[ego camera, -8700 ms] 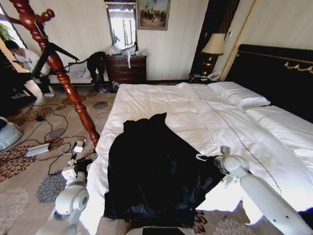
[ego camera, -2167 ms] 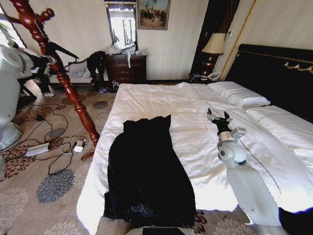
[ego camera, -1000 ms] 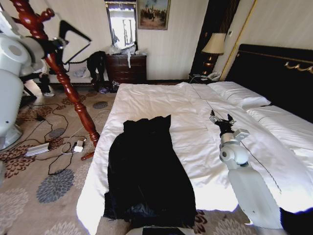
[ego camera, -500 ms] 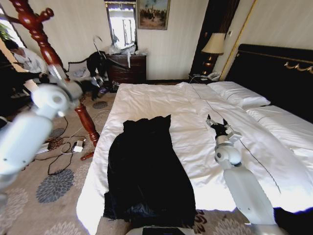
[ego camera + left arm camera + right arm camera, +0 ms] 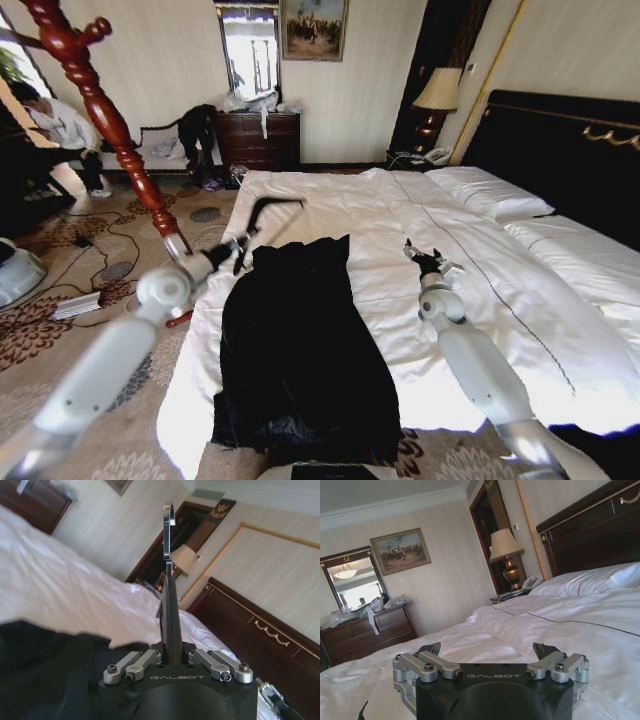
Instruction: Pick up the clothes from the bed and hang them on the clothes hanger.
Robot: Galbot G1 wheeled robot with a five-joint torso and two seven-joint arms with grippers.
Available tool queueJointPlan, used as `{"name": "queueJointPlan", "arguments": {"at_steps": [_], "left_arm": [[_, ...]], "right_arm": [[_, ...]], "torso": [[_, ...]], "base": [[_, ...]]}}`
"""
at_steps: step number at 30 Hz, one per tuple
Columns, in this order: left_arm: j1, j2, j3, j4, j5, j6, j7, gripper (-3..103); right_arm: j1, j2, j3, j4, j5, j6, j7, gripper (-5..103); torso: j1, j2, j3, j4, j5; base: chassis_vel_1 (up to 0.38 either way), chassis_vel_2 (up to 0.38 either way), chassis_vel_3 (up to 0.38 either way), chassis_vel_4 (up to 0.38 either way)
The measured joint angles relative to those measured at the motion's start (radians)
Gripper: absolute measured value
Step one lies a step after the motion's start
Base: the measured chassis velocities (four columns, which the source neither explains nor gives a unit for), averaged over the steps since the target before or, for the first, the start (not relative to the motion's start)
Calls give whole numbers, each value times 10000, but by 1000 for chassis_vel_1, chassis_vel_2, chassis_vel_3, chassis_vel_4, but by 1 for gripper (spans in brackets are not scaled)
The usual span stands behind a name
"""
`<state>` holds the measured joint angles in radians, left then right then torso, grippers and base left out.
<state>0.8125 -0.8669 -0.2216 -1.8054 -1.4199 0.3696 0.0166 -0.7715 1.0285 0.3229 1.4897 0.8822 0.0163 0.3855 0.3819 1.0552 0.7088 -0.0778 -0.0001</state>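
Head view: our left end effector [image 5: 238, 252], mid-frame, clamps a black hanger [image 5: 268, 208] above the clothes [image 5: 300, 350]. Our right end effector [image 5: 424, 259] hovers spread wide over the bed [image 5: 330, 205]. Patterned carpet [image 5: 60, 330] lies lower left.

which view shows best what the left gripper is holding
The left wrist view: the left gripper clamps a black hanger, its metal hook pointing away. The head view shows it small beside the clothes; in the right wrist view I can't make it out.

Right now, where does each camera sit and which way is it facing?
Head view: high at the bed's long side, looking down over the bed and clothes; both arms show.
Left wrist view: behind the left gripper, shut on a black hanger, facing the headboard.
Right wrist view: behind the open right gripper, low over the bed, facing the dresser.
All share the lamp.
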Motion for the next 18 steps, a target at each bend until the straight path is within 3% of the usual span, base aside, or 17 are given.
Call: {"name": "queueJointPlan", "arguments": {"at_steps": [9,18], "left_arm": [[1294,-942,20,552,714,273,435,17],[1612,-1664,-156,1110,765,440,494,17]], "right_arm": [[-565,-775,-63,28,176,401,-459,100],[557,-611,-1437,-434,613,215,-525,100]], "torso": [[-1,0,0,-6,-1],[-1,0,0,-1,1]], "base": [[0,0,0,0],[0,0,0,0]]}}
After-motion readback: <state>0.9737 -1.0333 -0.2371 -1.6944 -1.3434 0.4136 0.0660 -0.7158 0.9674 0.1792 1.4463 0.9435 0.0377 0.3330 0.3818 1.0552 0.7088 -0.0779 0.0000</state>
